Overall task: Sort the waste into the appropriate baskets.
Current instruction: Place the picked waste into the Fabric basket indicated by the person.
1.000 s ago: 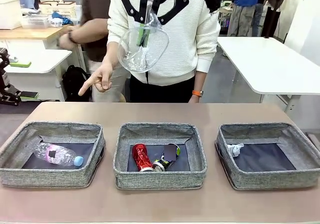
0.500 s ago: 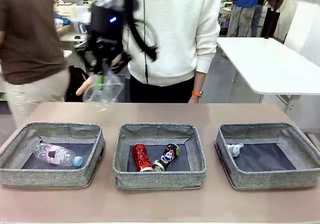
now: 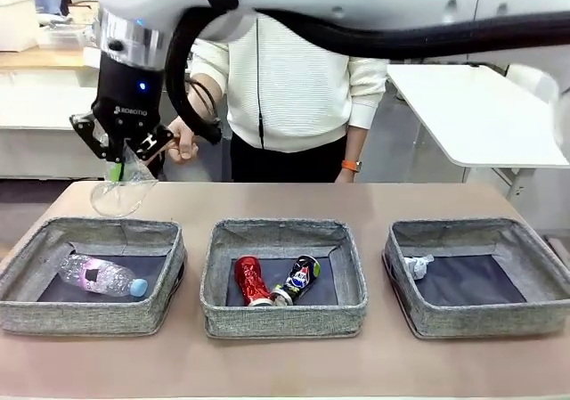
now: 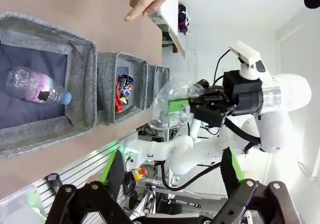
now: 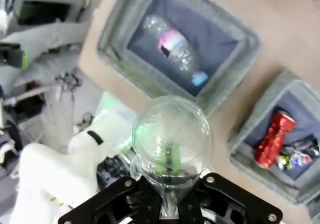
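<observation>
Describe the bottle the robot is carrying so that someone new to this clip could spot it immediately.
Start at the left basket of the three grey ones on the table. Above its far edge hangs the right gripper, reaching across from the other side and shut on a clear plastic bottle. Unlike the blue-capped bottle lying in that basket, it is in the air.

The right hand (image 3: 120, 157) hides the clear bottle's (image 3: 120, 189) neck.

A pinkish-beige tabletop (image 3: 285, 200) fills the lower half. At three o'clock stands a white rectangular table (image 3: 481, 115). At twelve o'clock a white ribbed sweater (image 3: 294, 88) on a person.
</observation>
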`<state>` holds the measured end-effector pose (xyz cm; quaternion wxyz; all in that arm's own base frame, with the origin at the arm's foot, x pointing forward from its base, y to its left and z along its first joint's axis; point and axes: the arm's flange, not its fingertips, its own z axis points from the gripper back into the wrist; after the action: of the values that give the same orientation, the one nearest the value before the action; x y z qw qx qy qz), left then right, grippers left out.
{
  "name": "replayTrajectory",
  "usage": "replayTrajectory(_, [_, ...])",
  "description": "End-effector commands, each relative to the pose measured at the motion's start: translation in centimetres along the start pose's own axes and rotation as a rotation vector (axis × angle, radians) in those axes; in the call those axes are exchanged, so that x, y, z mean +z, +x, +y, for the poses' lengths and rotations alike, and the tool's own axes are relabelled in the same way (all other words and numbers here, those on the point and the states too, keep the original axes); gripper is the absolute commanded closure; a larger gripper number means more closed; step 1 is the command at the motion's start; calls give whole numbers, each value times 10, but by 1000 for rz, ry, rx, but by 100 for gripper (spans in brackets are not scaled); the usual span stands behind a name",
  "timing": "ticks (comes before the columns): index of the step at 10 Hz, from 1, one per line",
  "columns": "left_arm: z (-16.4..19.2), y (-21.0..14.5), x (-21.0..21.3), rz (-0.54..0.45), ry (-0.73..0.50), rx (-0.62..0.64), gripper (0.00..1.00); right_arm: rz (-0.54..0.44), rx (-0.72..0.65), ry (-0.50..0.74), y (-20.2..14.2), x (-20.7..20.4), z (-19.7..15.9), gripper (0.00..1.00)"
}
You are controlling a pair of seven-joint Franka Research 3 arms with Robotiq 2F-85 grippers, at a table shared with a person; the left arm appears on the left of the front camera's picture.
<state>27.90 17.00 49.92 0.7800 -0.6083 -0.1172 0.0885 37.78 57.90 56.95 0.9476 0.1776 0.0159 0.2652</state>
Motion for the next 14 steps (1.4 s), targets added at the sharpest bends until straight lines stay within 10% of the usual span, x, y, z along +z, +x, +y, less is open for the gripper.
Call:
replayTrajectory(1, [-3,2,-4,2,-14,-14,0,11,28,10,1,-13,5,98])
replayTrajectory(5, [-3,2,-4,2,-14,-14,0,-8,414,-116,49,-106,6,98])
replayTrajectory(7, [-3,2,-4,2,-14,-14,0,14,616,15,47,-106,10,98])
replayTrajectory(10, [-3,2,-4,2,-14,-14,0,13,581,29,46,-104,6,98])
replayTrajectory(13, [-3,2,-4,2,-14,-14,0,12,606,39,45,-104,7,11])
replayTrajectory(14, [-3,2,-4,2,-14,-14,0,10,606,43,45,-104,7,0])
